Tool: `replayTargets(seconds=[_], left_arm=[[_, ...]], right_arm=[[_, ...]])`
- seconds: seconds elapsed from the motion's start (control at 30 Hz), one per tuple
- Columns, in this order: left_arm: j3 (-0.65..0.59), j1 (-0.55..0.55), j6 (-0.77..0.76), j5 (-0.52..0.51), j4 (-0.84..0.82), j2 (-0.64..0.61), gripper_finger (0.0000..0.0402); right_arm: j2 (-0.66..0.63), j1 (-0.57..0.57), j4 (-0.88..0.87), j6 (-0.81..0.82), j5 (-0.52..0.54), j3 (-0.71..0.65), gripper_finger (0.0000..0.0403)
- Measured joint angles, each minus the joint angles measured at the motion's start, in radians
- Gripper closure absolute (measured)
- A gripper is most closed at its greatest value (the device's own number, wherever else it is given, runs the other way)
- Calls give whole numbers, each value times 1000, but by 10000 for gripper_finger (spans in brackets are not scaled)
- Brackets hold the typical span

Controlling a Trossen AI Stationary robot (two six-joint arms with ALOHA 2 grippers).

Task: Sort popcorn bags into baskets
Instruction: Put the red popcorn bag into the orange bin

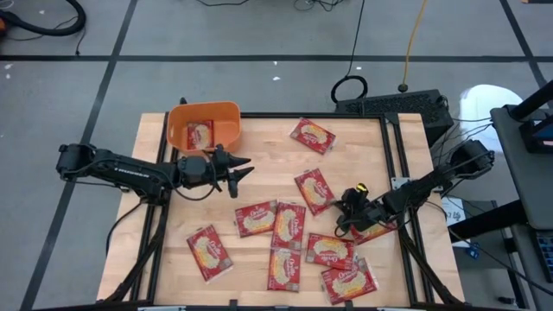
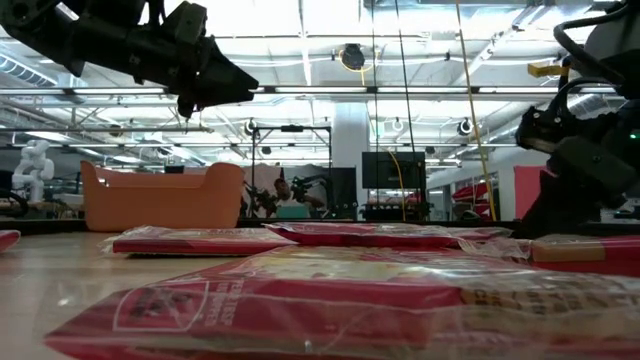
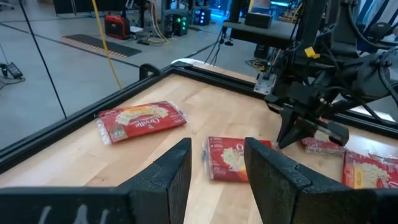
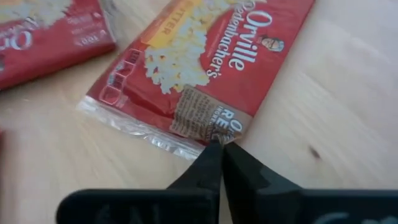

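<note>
A tub [image 1: 204, 125] sits at the table's [image 1: 155, 259] far-left corner with one popcorn bag [image 1: 200, 134] lying inside it; the left gripper [image 1: 240, 169] hovers above the table just in front of the tub's right end; another bag [image 1: 312, 135] lies alone toward the far edge, right of the tub; a cluster of bags [image 1: 288, 226] spreads over the near-centre, with one bag [image 1: 209, 252] set apart to its left; the right gripper [image 1: 349, 206] sits low at the cluster's right side, at the edge of a bag [image 4: 205, 62] just right of the table's centre.
</note>
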Motion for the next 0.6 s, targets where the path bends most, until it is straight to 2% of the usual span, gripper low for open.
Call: replayTargets(seconds=[0.27,0.43,0.6], left_arm=[[0,0,-8,0,-3,0,250],[0,0,-8,0,-4,6,250],[-1,0,-8,0,1,28,250]], right_arm=[[-3,-35,243,-210,73,1,402],[-4,-67,402,-370,75,2,402],[-4,-98,490,-473,75,2,403]])
